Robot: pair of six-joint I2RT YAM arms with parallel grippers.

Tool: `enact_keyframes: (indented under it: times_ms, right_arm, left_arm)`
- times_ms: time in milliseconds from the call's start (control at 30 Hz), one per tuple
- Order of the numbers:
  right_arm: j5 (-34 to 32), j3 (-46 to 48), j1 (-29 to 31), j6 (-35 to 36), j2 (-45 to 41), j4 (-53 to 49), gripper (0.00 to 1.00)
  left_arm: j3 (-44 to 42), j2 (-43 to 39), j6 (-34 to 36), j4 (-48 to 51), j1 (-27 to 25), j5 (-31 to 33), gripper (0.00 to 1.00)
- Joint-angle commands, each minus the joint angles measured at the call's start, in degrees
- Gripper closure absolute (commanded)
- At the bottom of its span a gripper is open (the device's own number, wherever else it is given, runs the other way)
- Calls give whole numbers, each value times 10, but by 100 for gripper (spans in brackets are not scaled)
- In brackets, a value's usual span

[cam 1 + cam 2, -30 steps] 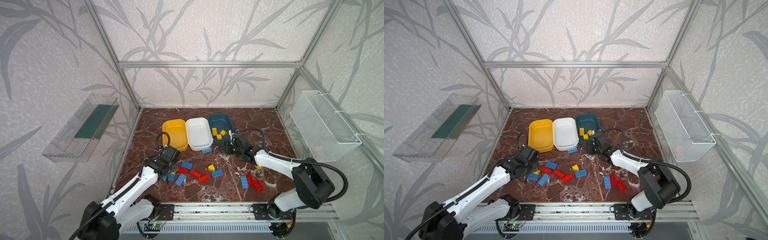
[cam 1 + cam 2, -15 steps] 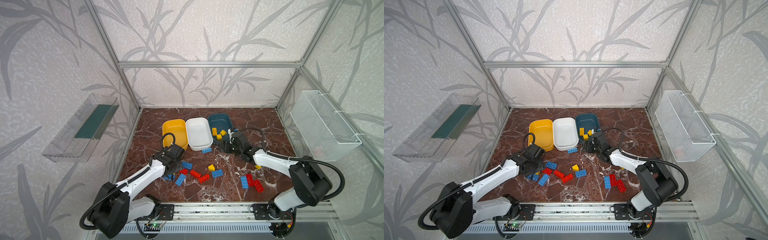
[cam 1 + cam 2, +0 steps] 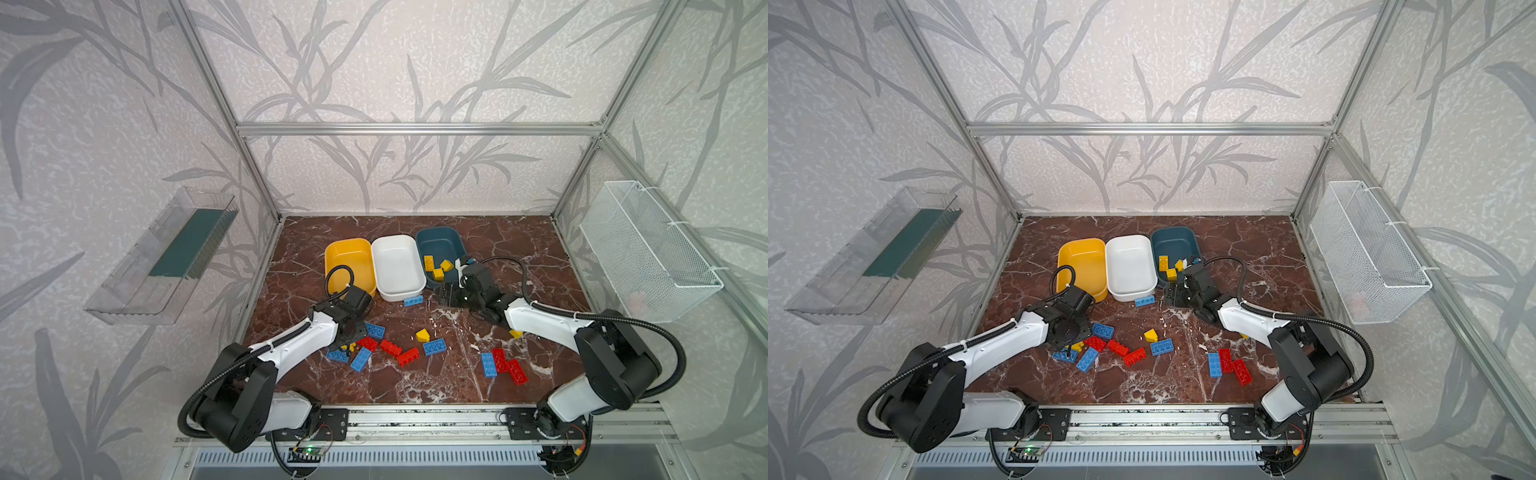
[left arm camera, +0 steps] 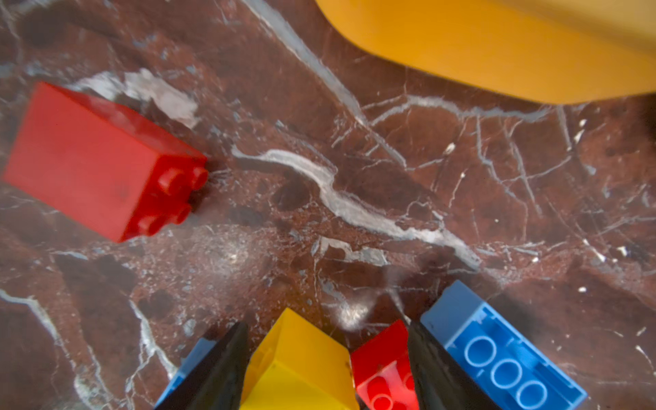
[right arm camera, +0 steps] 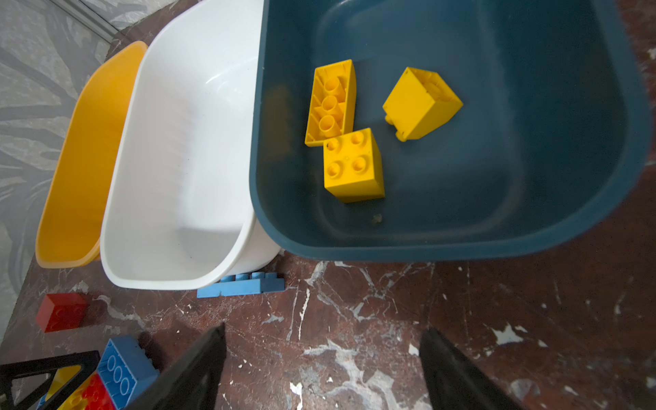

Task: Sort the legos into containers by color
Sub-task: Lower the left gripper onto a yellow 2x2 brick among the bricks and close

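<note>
Yellow tub (image 3: 332, 257), white tub (image 3: 395, 266) and teal tub (image 3: 440, 241) stand side by side at the back. Three yellow legos (image 5: 353, 167) lie in the teal tub. My left gripper (image 4: 324, 330) is open and low over the floor pile. A yellow lego (image 4: 301, 362) and a red lego's corner (image 4: 381, 358) sit between its fingers, and a blue lego (image 4: 497, 358) lies just outside. My right gripper (image 5: 324, 330) is open over bare floor in front of the teal tub, holding nothing. Several red, blue and yellow legos (image 3: 409, 356) lie loose on the floor.
A blue lego (image 3: 413, 300) leans against the white tub's front wall. A red lego (image 4: 103, 163) lies apart near the yellow tub. Blue and red legos (image 3: 500, 363) sit front right. A wire basket (image 3: 648, 253) hangs on the right wall and a clear tray (image 3: 166, 257) on the left.
My left gripper has moved lower over the pile of legos. The right gripper has barely moved.
</note>
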State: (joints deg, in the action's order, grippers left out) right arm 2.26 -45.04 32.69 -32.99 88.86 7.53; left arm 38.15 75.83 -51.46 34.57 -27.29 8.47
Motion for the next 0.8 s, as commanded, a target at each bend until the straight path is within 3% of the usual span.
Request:
enact_keyframes:
  times_ms: [0, 100, 333, 533, 767]
  right_arm:
    - [4, -1, 2, -2, 8, 11, 14]
    - [5, -3, 2, -3, 11, 12, 14]
    - [9, -2, 2, -5, 12, 14, 14]
    - [13, -1, 2, -5, 10, 14, 14]
    - [15, -1, 2, -6, 12, 15, 15]
  left_arm:
    - [5, -17, -3, 25, 1, 8, 24]
    - [7, -50, -5, 43, 1, 23, 20]
    - [0, -81, 9, 54, 1, 11, 22]
    - [-19, -89, 35, 49, 0, -7, 37]
    - [-32, -98, 57, 50, -5, -29, 35]
